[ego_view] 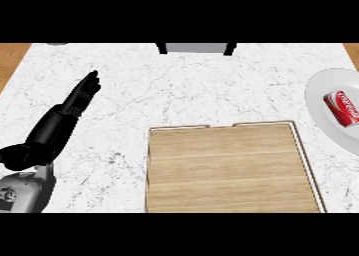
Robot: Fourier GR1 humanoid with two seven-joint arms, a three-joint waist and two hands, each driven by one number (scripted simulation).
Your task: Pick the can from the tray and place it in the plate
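Head view: can (pixel 343 107) lies on its side on the plate (pixel 341 77), long axis diagonal, well right of the left hand (pixel 81 96), fingers straight; right hand unseen.

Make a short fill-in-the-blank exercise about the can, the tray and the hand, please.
1. The can lying on the plate is ___.
2. The tray looks made of ___.
3. The only hand showing is the robot's ___ one.
Missing words: red; wood; left.
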